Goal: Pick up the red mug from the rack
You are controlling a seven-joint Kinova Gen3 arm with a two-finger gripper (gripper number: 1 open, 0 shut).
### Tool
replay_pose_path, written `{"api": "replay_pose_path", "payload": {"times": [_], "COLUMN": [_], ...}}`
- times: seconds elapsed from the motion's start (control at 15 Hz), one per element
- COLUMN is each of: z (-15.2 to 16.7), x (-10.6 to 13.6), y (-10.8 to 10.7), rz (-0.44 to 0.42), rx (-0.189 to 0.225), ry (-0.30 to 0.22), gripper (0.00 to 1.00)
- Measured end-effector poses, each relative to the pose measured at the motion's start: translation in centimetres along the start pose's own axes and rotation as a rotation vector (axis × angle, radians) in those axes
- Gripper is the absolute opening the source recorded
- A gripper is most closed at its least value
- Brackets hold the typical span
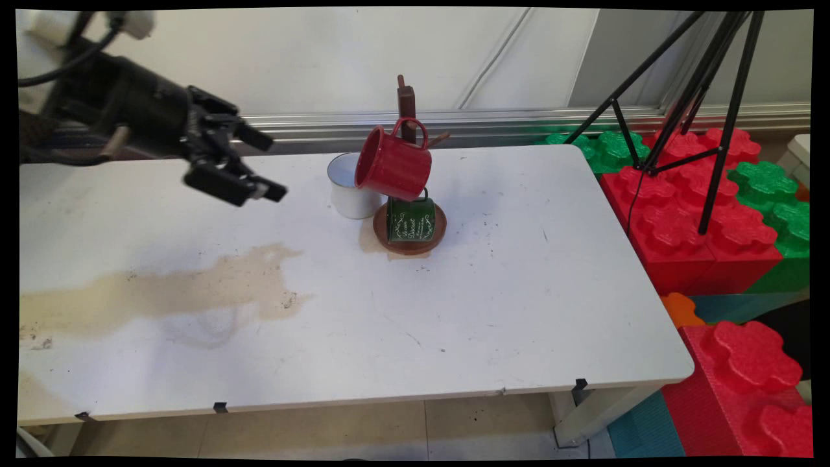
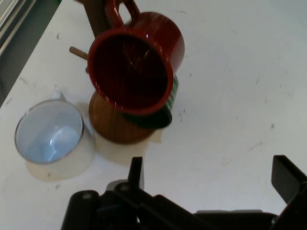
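A brown wooden mug tree (image 1: 407, 107) stands on a round base (image 1: 410, 239) near the table's far middle. A red mug (image 1: 393, 162) hangs tilted from one peg, and a green mug (image 1: 410, 218) with white lettering hangs lower, over the base. A white mug (image 1: 349, 185) stands upright on the table just left of the tree. My black gripper (image 1: 262, 165) hovers open and empty above the table, left of the white mug, pointing toward the mugs. In the hand view the red mug (image 2: 132, 67) faces me mouth-on, the white mug (image 2: 50, 136) lies lower left, and my gripper (image 2: 211, 175) holds nothing.
A tan stain (image 1: 168, 288) spreads over the left part of the white table (image 1: 519, 311). A black tripod (image 1: 700, 97) stands over large red and green toy blocks (image 1: 700, 214) to the right of the table. An aluminium rail (image 1: 519, 120) runs along the wall behind.
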Motion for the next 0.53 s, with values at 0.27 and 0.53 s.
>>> {"api": "replay_pose_path", "payload": {"times": [0.27,0.53], "z": [2.6,5.4], "x": [2.3,3.7], "y": [0.3,0.2], "rz": [-0.029,-0.061], "rx": [0.0,0.002], "ry": [0.02,0.024], "gripper": [1.0,1.0]}}
